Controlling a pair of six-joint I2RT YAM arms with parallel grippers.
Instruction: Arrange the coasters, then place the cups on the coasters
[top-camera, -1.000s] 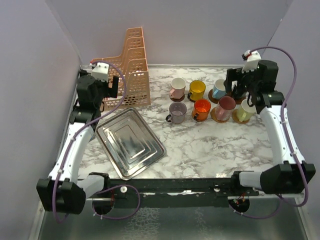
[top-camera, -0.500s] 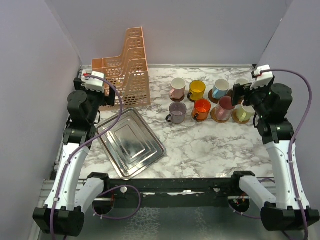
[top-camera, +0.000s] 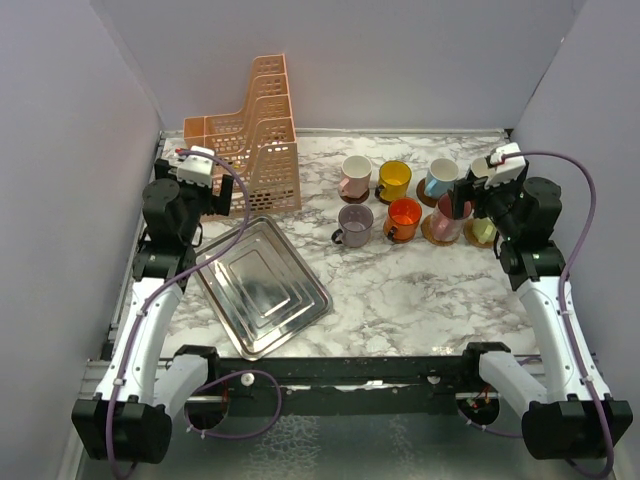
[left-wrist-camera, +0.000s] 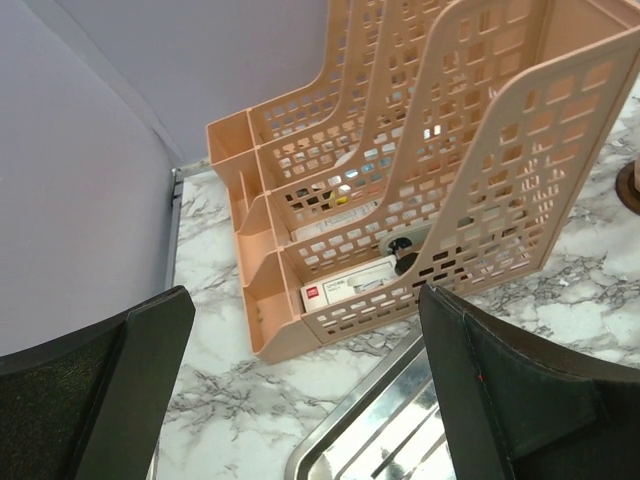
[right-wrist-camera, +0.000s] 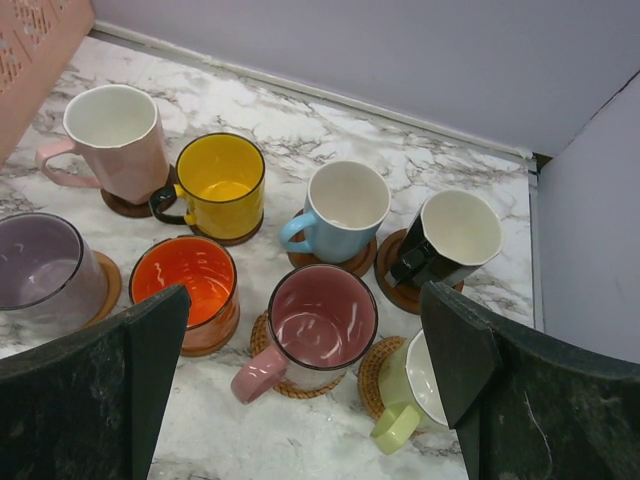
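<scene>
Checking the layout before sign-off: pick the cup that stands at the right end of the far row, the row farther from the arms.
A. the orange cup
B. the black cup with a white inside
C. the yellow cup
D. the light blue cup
B: in the right wrist view the black cup with a white inside ends the far row on the right, just past the light blue cup.
</scene>
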